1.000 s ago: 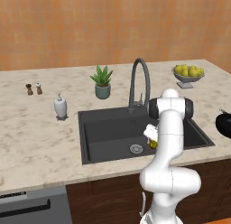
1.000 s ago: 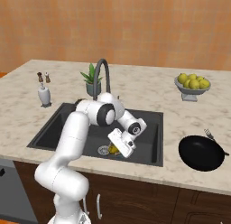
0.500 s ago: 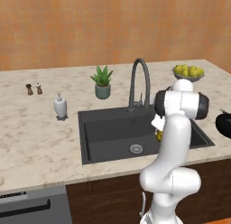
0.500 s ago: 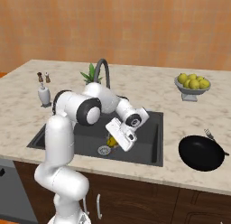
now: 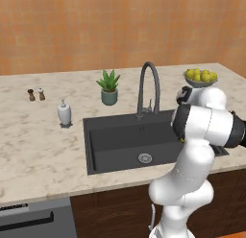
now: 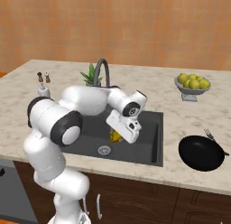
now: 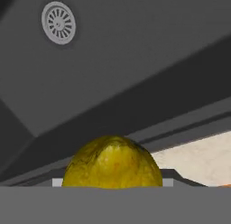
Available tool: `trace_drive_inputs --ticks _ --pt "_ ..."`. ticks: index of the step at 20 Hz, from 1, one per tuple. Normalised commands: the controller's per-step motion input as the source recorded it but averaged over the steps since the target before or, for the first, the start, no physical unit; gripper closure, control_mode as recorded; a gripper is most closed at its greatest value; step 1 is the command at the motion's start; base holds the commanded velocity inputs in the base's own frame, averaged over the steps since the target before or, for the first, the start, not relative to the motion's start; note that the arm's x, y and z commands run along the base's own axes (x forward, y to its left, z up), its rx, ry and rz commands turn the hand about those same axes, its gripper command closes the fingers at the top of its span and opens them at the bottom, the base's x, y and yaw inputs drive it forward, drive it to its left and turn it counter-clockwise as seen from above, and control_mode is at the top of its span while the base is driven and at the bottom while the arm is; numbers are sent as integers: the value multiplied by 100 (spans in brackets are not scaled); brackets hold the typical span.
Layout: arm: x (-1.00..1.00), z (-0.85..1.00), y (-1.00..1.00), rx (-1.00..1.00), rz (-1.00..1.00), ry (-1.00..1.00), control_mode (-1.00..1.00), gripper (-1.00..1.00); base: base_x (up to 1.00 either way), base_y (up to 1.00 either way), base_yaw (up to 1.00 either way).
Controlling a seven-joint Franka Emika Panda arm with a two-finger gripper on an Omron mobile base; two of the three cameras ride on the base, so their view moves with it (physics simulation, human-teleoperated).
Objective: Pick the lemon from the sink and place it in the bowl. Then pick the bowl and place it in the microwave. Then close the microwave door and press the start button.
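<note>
The yellow lemon [image 7: 112,162] sits tight between my fingers at the bottom of the hand view, held above the black sink [image 7: 135,60] with its silver drain [image 7: 58,22] off to the upper left. From the right base view, my gripper [image 6: 118,136] is shut on the lemon [image 6: 115,136] and hangs over the right half of the sink [image 6: 151,144]. The glossy black bowl [image 6: 200,152] rests on the counter right of the sink. The microwave and its door are out of view.
A dark arched faucet [image 5: 146,88] stands behind the sink, with a potted plant [image 5: 109,87] and a soap bottle [image 5: 64,112] to its left. A pale grey bowl of yellow-green fruits [image 6: 192,85] sits at the back right. A fork [image 6: 212,138] lies by the black bowl.
The arm has raised the lemon off the sink floor and swung it toward the sink's right side, and the elbow has rolled over.
</note>
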Motion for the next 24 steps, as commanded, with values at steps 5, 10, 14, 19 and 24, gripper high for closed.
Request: trace_drive_inputs --ticks 5,10,14,19,24 --pt "-18 48 -77 -19 -8 2 -100 100 0 0 0" --pt "-11 34 -72 -22 -9 -5 -100 100 0 0 0" --pt "0 26 -80 -23 -11 -7 -100 100 0 0 0" --pt "0 6 -90 -8 -6 0 -100 100 0 0 0" --pt "0 4 -98 1 -3 -4 -100 100 0 0 0"
